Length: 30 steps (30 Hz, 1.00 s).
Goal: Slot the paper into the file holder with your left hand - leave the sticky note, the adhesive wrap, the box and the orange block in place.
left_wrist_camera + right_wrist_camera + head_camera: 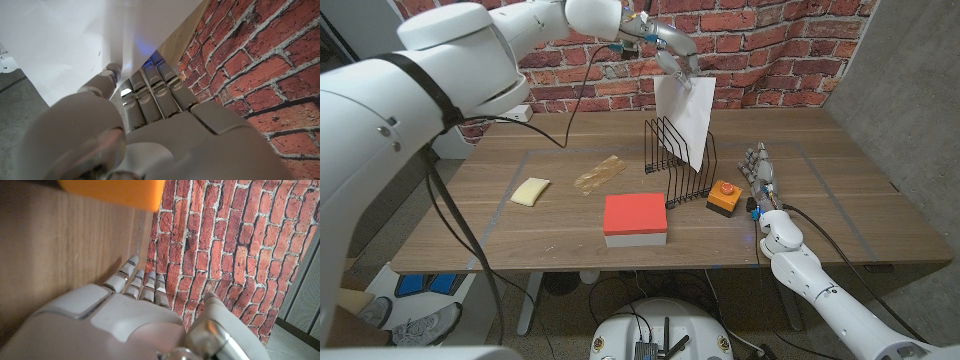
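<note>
One white paper [686, 118] sheet, hanging tilted from left hand [672, 52].

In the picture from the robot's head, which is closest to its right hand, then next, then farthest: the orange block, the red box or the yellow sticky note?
From the right hand:
1. Orange block, just beside the hand.
2. Red box, mid-table, toward the front edge.
3. Sticky note, far over on the robot's left side.

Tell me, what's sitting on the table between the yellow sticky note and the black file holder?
The adhesive wrap, a crumpled clear-tan strip, lies between the sticky note and the file holder, seen in the head view.
</note>
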Available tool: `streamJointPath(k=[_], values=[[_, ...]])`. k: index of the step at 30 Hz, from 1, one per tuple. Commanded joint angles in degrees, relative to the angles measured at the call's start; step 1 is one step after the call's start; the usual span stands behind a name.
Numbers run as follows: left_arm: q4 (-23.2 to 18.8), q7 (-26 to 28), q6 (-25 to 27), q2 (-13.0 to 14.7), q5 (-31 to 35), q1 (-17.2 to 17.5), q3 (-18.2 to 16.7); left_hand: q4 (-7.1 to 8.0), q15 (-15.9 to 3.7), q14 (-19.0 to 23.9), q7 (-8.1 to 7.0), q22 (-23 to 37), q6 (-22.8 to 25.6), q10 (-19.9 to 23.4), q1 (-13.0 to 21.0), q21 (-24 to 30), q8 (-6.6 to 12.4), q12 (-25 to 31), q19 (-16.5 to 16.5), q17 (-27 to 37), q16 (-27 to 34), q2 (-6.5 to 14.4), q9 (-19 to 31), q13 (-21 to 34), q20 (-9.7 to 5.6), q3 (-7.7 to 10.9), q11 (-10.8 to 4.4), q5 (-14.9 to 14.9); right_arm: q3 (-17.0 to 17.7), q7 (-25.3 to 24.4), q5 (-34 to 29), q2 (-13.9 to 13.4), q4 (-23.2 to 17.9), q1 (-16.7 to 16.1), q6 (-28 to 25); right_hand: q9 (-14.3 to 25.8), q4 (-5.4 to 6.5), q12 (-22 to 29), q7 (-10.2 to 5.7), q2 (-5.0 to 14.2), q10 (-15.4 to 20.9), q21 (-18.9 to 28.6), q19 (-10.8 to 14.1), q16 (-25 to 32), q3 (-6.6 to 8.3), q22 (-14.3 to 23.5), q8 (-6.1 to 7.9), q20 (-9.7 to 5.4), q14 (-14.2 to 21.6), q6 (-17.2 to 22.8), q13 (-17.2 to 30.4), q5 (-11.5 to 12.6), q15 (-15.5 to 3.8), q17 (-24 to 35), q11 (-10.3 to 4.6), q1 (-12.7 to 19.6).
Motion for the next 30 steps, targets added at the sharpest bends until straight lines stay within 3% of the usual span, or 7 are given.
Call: streamJointPath(k=[1,30], values=[[-0.01,3.27,-2.31,-0.21,2.79,-1.06,2.56,0.16,-5.67,0.14,0.13,0.16,0.60,0.11,0.43,-0.11,0.36,0.05,-0.33,0.16,0.15,0.48,0.36,0.08,-6.16,-0.23,-0.32,0.38,0.08,-0.19,0.02,0.12,0.03,0.00,-0.07,0.20,-0.25,0.33,-0.24,2.29,0.12,0.17,0.47,0.36,0.19,0.25,0.09,0.12,0.46,0.44,0.02,-0.28,0.34,0.31,0.09,-0.24],[0.50,25.37,-5.98,-1.39,15.66,-5.15,14.79,0.25,-5.61,0.23,0.08,0.15,0.63,0.17,0.43,-0.02,0.48,0.07,-0.33,0.16,0.19,0.53,0.39,0.08,-6.14,-0.35,-0.32,0.37,-0.09,-0.47,0.14,0.69,0.79,0.33,-0.16,0.21,-0.25,0.36,-0.11,2.30,0.23,0.17,0.59,0.37,0.27,0.25,0.07,0.05,0.50,0.46,0.02,-0.27,0.23,0.35,0.06,-0.20]])
